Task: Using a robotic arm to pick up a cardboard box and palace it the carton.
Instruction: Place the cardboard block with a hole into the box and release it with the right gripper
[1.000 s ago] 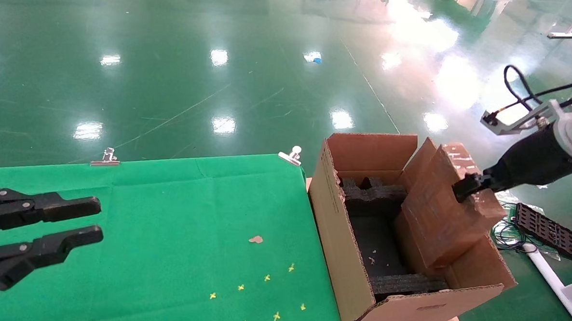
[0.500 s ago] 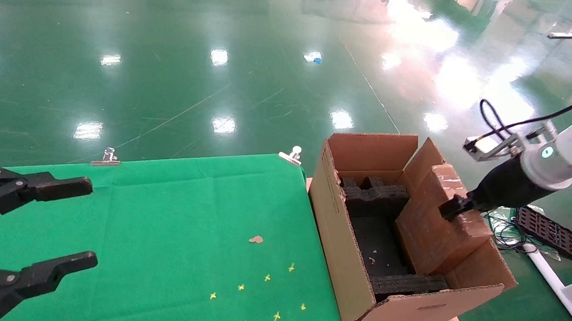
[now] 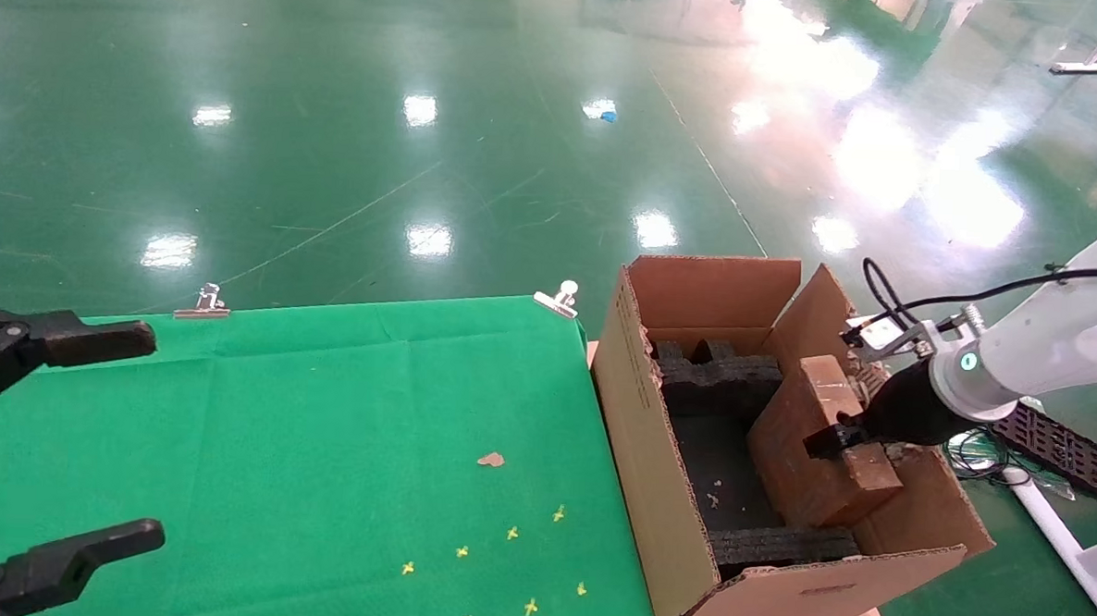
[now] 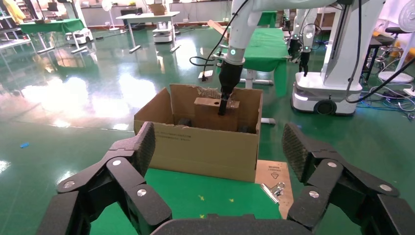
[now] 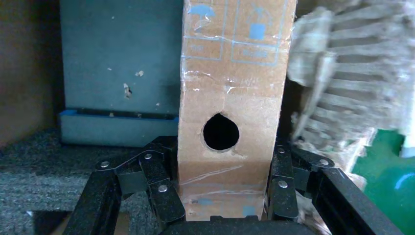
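In the head view the right claw (image 3: pixel 830 441), clenched on the cardboard box (image 3: pixel 806 444), held it low inside the carton (image 3: pixel 653 461) at lower right; the left claw (image 4: pixel 215 161) hung released in its wrist view; the right wrist view suggested placing was under way, needing lowering, then release.

Carton (image 3: pixel 661 498) at table's (image 3: pixel 303 408) right edge. Small box (image 3: pixel 806 449) tilted inside carton, right side, held by right gripper (image 3: pixel 830 441). Left gripper (image 3: pixel 43 443) over table's left part
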You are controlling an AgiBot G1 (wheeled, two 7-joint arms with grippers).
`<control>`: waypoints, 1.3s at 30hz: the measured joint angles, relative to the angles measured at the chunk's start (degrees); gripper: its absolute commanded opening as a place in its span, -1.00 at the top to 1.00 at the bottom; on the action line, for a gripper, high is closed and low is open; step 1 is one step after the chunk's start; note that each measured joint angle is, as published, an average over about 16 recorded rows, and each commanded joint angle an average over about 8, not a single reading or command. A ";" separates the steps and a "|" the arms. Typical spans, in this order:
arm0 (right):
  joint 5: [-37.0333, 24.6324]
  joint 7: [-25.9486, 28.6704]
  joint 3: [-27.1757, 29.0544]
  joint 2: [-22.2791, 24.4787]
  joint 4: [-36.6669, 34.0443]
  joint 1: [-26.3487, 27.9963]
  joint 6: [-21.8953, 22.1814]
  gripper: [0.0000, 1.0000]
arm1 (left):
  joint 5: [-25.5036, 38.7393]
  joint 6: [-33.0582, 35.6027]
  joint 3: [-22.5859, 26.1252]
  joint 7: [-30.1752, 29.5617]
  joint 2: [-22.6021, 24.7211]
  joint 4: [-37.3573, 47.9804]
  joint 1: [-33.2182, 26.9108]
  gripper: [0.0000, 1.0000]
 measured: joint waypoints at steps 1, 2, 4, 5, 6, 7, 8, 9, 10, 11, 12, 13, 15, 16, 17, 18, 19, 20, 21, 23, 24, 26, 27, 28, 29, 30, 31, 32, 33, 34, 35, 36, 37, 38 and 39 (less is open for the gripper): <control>0.24 -0.38 0.15 -0.10 -0.29 -0.35 0.17 0.46 | 0.00 0.00 0.00 0.00 0.00 0.00 0.00 -1.00; 0.46 -0.75 0.29 -0.20 -0.58 -0.64 0.28 0.21 | 0.00 0.00 0.01 0.00 0.00 0.00 0.00 -1.00; 0.77 -1.42 0.49 -0.43 -1.23 -1.08 0.40 -0.29 | -0.01 -0.01 0.01 0.01 -0.01 0.00 0.00 -1.00; 0.90 -1.74 0.57 -0.54 -1.55 -1.21 0.41 -0.54 | -0.01 -0.01 0.02 0.01 -0.01 0.00 0.00 -1.00; 1.01 -2.01 0.64 -0.64 -1.87 -1.29 0.37 -0.79 | -0.01 -0.01 0.02 0.01 -0.01 0.00 0.00 -1.00; 1.14 -2.26 0.73 -0.73 -2.19 -1.34 0.29 -0.96 | -0.02 -0.01 0.02 0.01 -0.01 0.00 -0.01 -1.00; 1.25 -2.52 0.80 -0.81 -2.50 -1.37 0.20 -1.00 | -0.02 -0.01 0.03 0.01 -0.01 0.00 -0.01 -1.00; 1.31 -2.73 0.84 -0.90 -2.81 -1.37 0.08 -1.00 | -0.02 -0.01 0.03 0.02 -0.01 0.00 -0.01 -1.00; 1.37 -2.92 0.88 -0.99 -3.12 -1.35 -0.05 -1.00 | -0.02 -0.01 0.03 0.02 -0.01 0.00 -0.01 -1.00; 1.39 -3.07 0.89 -1.09 -3.43 -1.33 -0.19 -1.00 | -0.03 -0.02 0.04 0.02 -0.02 0.00 -0.01 -1.00; 1.38 -3.20 0.89 -1.19 -3.74 -1.29 -0.31 -1.00 | -0.03 -0.02 0.04 0.02 -0.02 0.00 -0.01 -1.00; 1.38 -3.32 0.89 -1.30 -4.04 -1.25 -0.42 -1.00 | -0.03 -0.02 0.04 0.02 -0.02 0.00 -0.01 -1.00; 1.31 -3.56 0.84 -1.51 -4.59 -1.16 -0.59 -1.00 | -0.03 -0.02 0.05 0.03 -0.02 0.00 -0.01 -1.00; 1.27 -3.65 0.81 -1.61 -4.85 -1.11 -0.68 -1.00 | -0.04 -0.02 0.05 0.03 -0.02 0.00 -0.01 -1.00; 1.22 -3.72 0.78 -1.71 -5.10 -1.06 -0.76 -1.00 | -0.04 -0.02 0.06 0.03 -0.02 0.00 -0.01 -1.00; 1.16 -3.80 0.75 -1.81 -5.34 -1.00 -0.85 -1.00 | -0.04 -0.03 0.06 0.03 -0.02 0.00 -0.01 -1.00; 1.11 -3.86 0.71 -1.89 -5.56 -0.93 -0.93 -1.00 | -0.04 -0.03 0.06 0.03 -0.03 0.00 -0.01 -1.00; 1.06 -3.93 0.68 -1.97 -5.76 -0.86 -1.01 -1.00 | -0.05 -0.03 0.07 0.03 -0.03 0.00 -0.01 -1.00; 1.01 -3.98 0.65 -2.05 -5.96 -0.78 -1.09 -1.00 | -0.05 -0.03 0.07 0.04 -0.03 0.00 -0.02 -1.00; 0.91 -4.08 0.58 -2.19 -6.32 -0.58 -1.25 -1.00 | -0.05 -0.03 0.08 0.04 -0.03 0.00 -0.02 -1.00; 0.86 -4.13 0.54 -2.25 -6.48 -0.45 -1.33 -1.00 | -0.05 -0.03 0.08 0.04 -0.03 0.00 -0.02 -1.00; 0.74 -4.29 0.47 -2.38 -6.74 -0.09 -1.47 -1.00 | -0.06 -0.04 0.09 0.04 -0.04 0.00 -0.02 -1.00; 0.68 -4.40 0.43 -2.44 -6.84 0.15 -1.54 -1.00 | -0.06 -0.04 0.09 0.04 -0.04 0.00 -0.02 -1.00; 0.58 -4.57 0.37 -2.51 -6.91 0.48 -1.61 -1.00 | -0.06 -0.04 0.09 0.05 -0.04 0.00 -0.02 -1.00; 0.47 -4.80 0.30 -2.59 -6.94 0.90 -1.69 -1.00 | -0.07 -0.04 0.10 0.05 -0.04 0.00 -0.02 -1.00; 0.37 -5.09 0.24 -2.66 -6.93 1.44 -1.78 -1.00 | -0.07 -0.04 0.10 0.05 -0.04 0.00 -0.02 -1.00; 0.28 -5.44 0.19 -2.71 -6.89 2.08 -1.88 -1.00 | -0.07 -0.04 0.10 0.05 -0.04 0.00 -0.02 -1.00; 0.20 -5.88 0.15 -2.76 -6.81 2.83 -1.98 -1.00 | -0.07 -0.05 0.11 0.05 -0.04 0.00 -0.02 -1.00; 0.13 -6.40 0.12 -2.79 -6.69 3.74 -2.09 -1.00 | -0.08 -0.05 0.11 0.05 -0.05 0.00 -0.02 -1.00; 0.08 -7.00 0.12 -2.81 -6.52 4.77 -2.20 -1.00 | -0.08 -0.05 0.11 0.06 -0.05 0.00 -0.02 -1.00; 0.03 -7.67 0.11 -2.80 -6.31 5.92 -2.33 -1.00 | -0.08 -0.05 0.12 0.06 -0.05 0.00 -0.03 -1.00; 0.01 -8.39 0.14 -2.78 -6.08 7.18 -2.43 -1.00 | -0.08 -0.05 0.12 0.06 -0.05 0.00 -0.03 -1.00; 0.03 -9.15 0.20 -2.74 -5.81 8.50 -2.53 -1.00 | -0.08 -0.05 0.12 0.06 -0.05 0.00 -0.03 -1.00; 0.08 -10.00 0.28 -2.66 -5.49 9.91 -2.60 -1.00 | -0.09 -0.05 0.13 0.06 -0.05 0.00 -0.03 -1.00; 0.15 -10.90 0.39 -2.55 -5.13 11.36 -2.64 -1.00 | -0.09 -0.06 0.13 0.06 -0.05 0.00 -0.03 -1.00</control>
